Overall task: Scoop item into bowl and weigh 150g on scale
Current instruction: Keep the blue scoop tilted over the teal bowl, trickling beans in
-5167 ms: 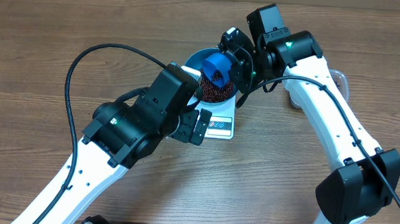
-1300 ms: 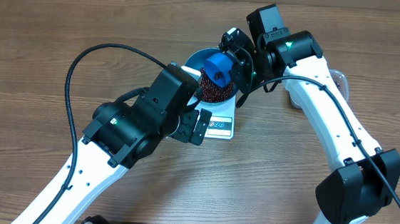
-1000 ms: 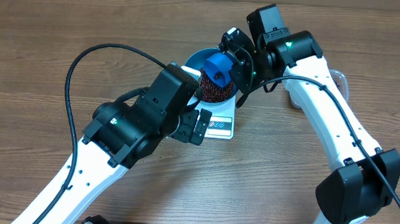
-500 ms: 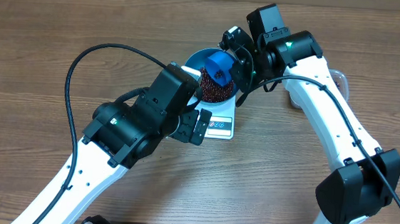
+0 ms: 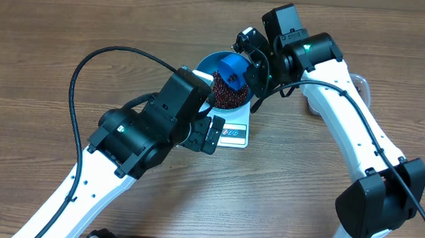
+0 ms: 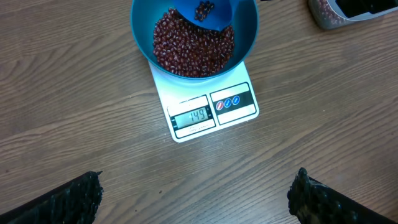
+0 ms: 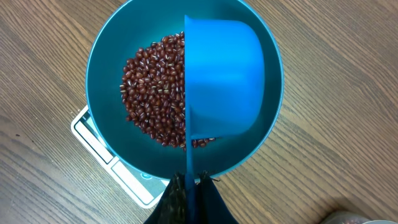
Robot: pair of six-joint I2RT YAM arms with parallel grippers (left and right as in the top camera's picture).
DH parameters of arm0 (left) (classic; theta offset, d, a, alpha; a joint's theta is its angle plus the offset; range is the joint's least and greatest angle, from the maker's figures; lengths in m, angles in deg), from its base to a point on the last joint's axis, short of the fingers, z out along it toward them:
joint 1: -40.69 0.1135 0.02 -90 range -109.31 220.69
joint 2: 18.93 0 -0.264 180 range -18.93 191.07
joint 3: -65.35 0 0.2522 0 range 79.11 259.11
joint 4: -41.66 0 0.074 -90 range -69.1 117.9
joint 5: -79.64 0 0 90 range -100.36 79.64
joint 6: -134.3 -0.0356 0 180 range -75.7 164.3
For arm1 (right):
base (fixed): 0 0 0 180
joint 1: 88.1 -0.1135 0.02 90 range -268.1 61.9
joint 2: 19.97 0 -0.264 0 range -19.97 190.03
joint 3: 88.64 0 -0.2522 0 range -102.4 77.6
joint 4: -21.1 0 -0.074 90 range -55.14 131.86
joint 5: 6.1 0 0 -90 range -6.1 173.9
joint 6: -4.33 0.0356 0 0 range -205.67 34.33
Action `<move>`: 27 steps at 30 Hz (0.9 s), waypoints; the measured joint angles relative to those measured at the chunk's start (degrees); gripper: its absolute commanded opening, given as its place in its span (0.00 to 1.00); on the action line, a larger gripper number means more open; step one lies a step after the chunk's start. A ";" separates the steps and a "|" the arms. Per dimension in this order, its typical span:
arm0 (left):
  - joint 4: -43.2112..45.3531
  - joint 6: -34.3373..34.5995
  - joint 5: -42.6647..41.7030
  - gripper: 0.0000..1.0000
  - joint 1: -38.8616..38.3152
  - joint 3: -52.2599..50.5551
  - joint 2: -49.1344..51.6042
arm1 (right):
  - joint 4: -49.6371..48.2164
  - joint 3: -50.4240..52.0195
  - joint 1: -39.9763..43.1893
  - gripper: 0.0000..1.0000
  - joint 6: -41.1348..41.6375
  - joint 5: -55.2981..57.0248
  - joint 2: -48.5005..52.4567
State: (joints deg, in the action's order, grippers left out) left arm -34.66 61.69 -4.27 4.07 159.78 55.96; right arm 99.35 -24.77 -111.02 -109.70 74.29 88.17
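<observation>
We are at the fine topping-up. The scoop (image 7: 224,74) hangs tilted over the bowl (image 7: 99,81), its handle pinched in the closed right claw (image 7: 189,186); the left wrist view shows a few beans lying in it. The left claw (image 6: 196,190) stands wide open and empty above the surface (image 6: 74,93), in front of the scale (image 6: 205,93). The display reads 149, so we judge the weighing almost done. The next move calls for a very slight tip or shake, to drop only a few beans and not the whole lot. The beans (image 7: 152,93) are small, dark red-brown and glossy, a loose heap across the bowl's bottom. The bowl sits on the scale, covering its far part.
</observation>
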 measured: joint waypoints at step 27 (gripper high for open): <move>0.00 0.00 0.00 0.99 0.00 0.00 0.02 | 1.03 0.00 -0.04 0.04 -4.42 -0.70 0.00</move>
State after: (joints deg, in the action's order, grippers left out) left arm -34.66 61.69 -4.27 4.07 159.78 55.98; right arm 100.38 -24.77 -111.06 -114.12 73.59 88.17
